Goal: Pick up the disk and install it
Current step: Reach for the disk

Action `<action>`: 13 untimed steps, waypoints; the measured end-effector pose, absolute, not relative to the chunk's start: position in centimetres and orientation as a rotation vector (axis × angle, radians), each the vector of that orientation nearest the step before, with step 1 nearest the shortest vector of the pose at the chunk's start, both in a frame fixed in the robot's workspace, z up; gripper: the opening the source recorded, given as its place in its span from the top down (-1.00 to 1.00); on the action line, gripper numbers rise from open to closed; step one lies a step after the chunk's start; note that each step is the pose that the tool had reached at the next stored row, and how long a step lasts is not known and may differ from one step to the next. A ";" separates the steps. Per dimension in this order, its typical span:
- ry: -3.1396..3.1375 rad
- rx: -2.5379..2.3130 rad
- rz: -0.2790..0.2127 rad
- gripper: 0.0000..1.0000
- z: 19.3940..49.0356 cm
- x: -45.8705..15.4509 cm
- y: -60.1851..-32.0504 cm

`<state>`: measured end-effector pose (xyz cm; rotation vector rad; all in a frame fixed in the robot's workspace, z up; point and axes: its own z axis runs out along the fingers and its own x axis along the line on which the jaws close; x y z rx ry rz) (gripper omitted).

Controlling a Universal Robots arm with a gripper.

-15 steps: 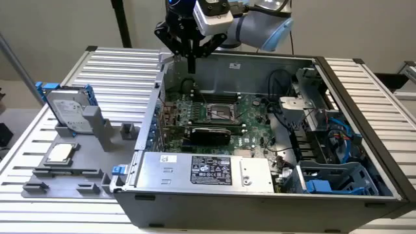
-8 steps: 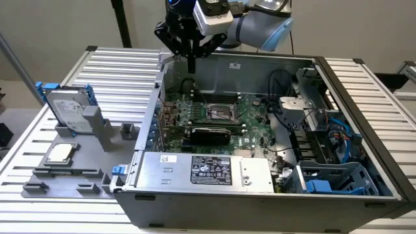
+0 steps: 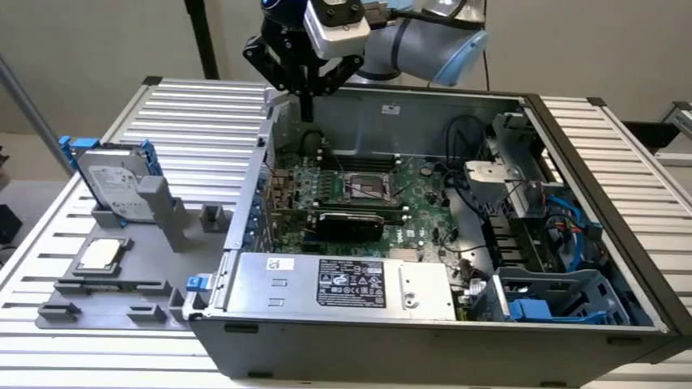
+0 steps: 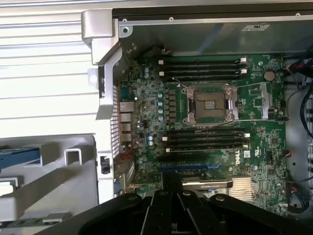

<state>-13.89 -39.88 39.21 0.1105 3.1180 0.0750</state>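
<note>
Gripper, claw pressed together and empty, hangs over the case, well apart from the upright disk; a clean pick likely needs a square, centred grip.

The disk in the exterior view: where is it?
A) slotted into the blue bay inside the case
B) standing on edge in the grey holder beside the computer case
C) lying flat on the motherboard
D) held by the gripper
B: the disk stands on edge in the grey holder, outside the computer case, apart from the gripper above the case.
</note>
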 end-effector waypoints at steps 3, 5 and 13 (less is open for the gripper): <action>3.118 0.111 0.075 1.00 39.1 -15.3 -39.9; 3.118 0.110 0.075 1.00 39.1 -16.2 -39.9; 3.118 0.110 0.075 1.00 39.0 -19.8 -39.9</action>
